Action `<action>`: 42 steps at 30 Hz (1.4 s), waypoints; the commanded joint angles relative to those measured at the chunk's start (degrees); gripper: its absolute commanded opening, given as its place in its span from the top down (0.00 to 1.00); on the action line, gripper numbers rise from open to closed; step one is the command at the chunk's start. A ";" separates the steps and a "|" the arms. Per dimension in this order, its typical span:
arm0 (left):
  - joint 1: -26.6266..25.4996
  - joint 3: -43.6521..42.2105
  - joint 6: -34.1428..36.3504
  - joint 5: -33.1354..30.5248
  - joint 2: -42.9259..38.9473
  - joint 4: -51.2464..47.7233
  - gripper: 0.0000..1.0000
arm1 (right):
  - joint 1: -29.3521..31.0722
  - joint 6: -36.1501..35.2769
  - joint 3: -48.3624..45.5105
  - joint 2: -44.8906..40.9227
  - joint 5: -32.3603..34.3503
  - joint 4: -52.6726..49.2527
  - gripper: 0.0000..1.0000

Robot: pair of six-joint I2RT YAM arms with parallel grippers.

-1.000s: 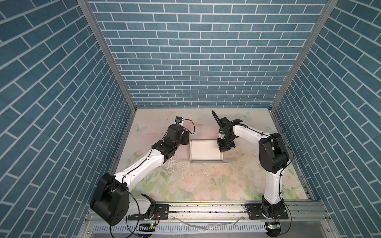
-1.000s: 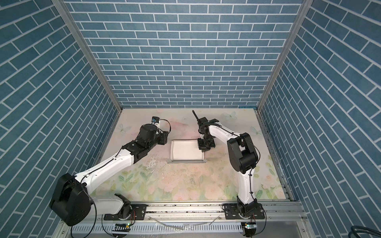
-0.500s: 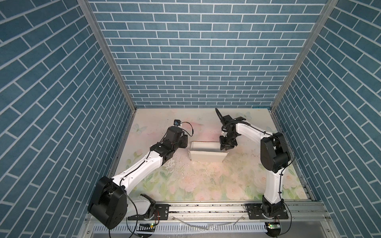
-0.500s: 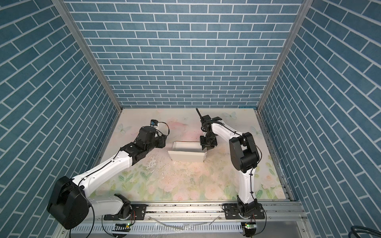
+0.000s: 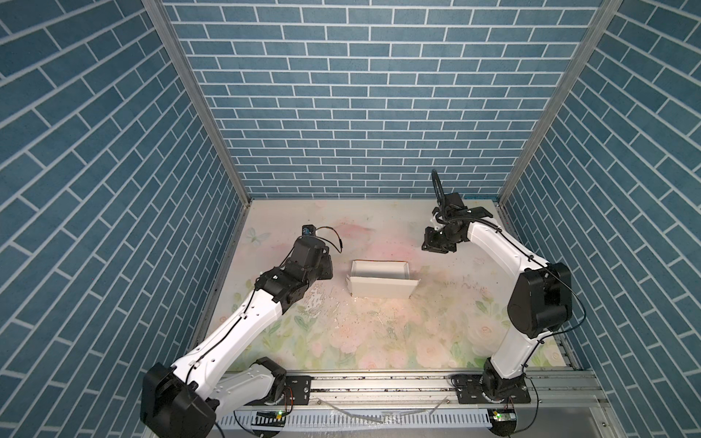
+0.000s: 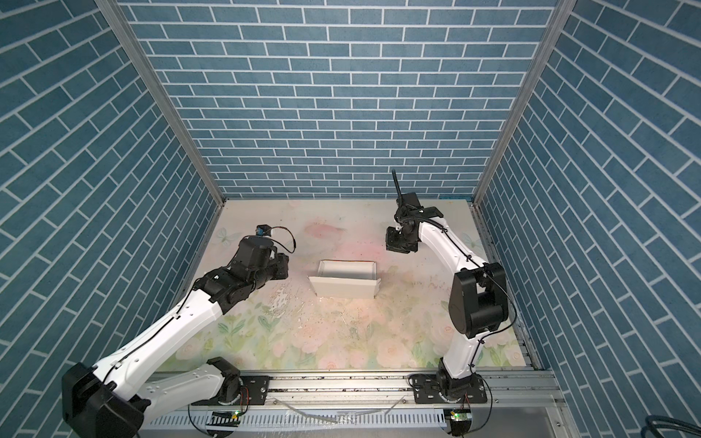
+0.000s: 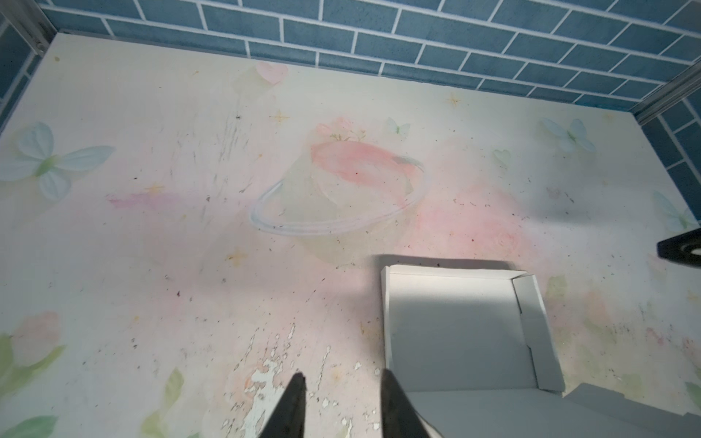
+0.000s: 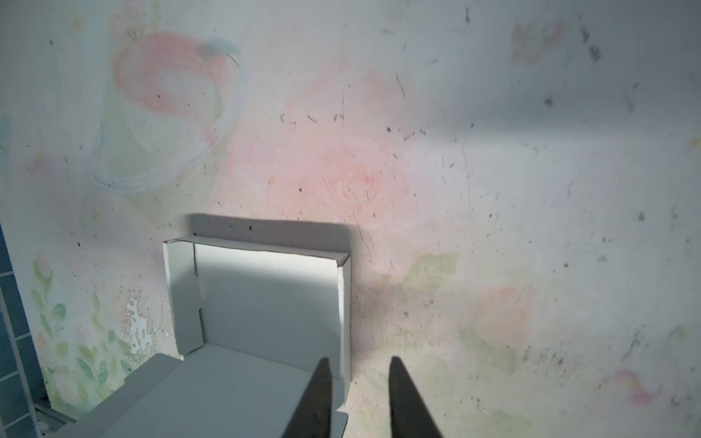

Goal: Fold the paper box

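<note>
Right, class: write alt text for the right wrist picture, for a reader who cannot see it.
A white paper box lies half folded, walls up and lid open, on a scuffed floral table. The right pincer shows two fingers apart in the foreground, gripping nothing.

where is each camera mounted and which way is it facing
Top views: high over the front rail, angled down toward the back wall; left arm, right arm, left gripper, right gripper, paper box on the table.
Left wrist: on the left arm, looking down past its parted fingers at the paper box.
Right wrist: on the right arm, looking down past its parted fingers at the paper box.
Shared: all four show the paper box; the top views nearly match.
</note>
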 commanded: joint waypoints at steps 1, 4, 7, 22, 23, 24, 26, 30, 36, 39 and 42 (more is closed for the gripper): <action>-4.68 -1.48 -7.87 -4.58 -1.44 -9.59 0.77 | -1.06 -2.23 -2.23 0.93 -2.67 7.90 0.82; -11.87 -2.57 -14.67 -9.62 -2.01 -13.02 0.88 | -1.08 -5.18 -1.16 3.69 -5.90 11.90 0.88; -17.74 -4.21 -21.20 -13.12 -2.18 -14.05 0.93 | -1.14 -7.97 1.50 7.21 -8.01 12.89 0.90; -22.87 -8.89 -24.66 -9.03 10.76 4.70 0.95 | 1.19 -15.42 -0.44 12.97 -13.57 16.37 0.93; -22.54 -8.82 -24.09 -8.77 11.61 5.33 0.95 | 1.38 -15.40 -1.17 12.61 -13.26 16.47 0.93; -21.92 -8.82 -23.47 -8.30 12.45 6.26 0.95 | 1.46 -15.41 -2.16 12.15 -13.24 16.78 0.94; -20.70 -9.15 -22.23 -7.13 13.43 8.73 0.95 | 1.56 -15.34 -3.82 11.29 -13.16 17.25 0.94; -19.09 -8.67 -19.60 -5.99 16.11 11.80 0.95 | 1.99 -15.18 -6.33 9.55 -12.90 17.54 0.94; -17.29 -8.00 -17.26 -4.72 19.41 15.02 0.96 | 2.41 -14.22 -10.54 7.06 -12.81 18.69 0.95; -16.42 -7.81 -15.98 -4.84 20.65 16.16 0.96 | 2.76 -13.64 -13.21 5.30 -12.39 19.19 0.96; -15.03 -7.39 -14.93 -4.67 21.64 16.85 0.96 | 2.89 -12.94 -16.09 3.10 -11.59 19.97 0.96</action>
